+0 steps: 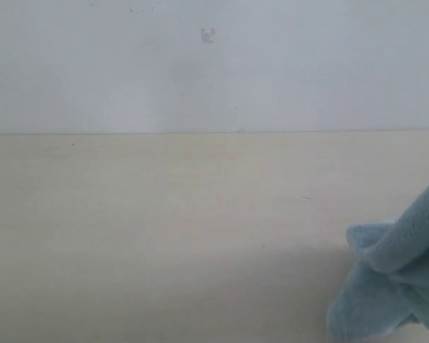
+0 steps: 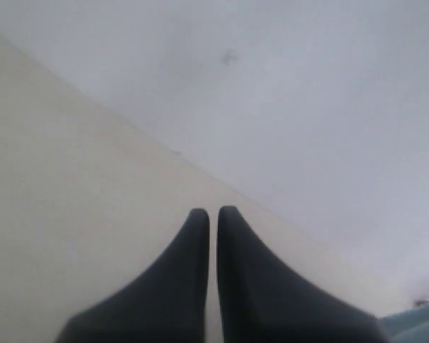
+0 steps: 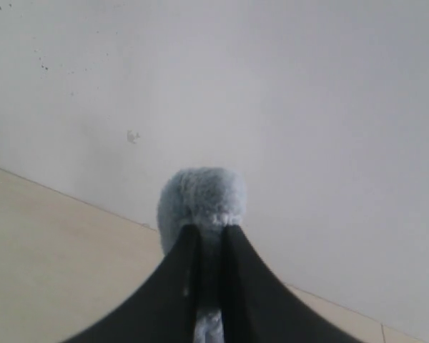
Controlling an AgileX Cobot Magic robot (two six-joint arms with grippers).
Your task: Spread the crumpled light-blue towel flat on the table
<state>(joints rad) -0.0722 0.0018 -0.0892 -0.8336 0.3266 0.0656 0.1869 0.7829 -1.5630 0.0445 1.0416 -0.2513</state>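
Note:
The pale-blue fluffy towel (image 1: 397,275) hangs bunched at the lower right edge of the exterior view, partly cut off by the frame. In the right wrist view my right gripper (image 3: 211,230) is shut on a fold of the towel (image 3: 200,196), which bulges out past the black fingertips (image 3: 187,239). My left gripper (image 2: 213,213) is shut with nothing between its fingers, held above the cream table (image 2: 71,207). A sliver of the towel (image 2: 422,323) shows at a corner of the left wrist view. Neither arm appears in the exterior view.
The beige table (image 1: 164,236) stretches wide and meets a plain white wall (image 1: 214,64) at the back. A small grey mark (image 1: 208,35) sits on the wall.

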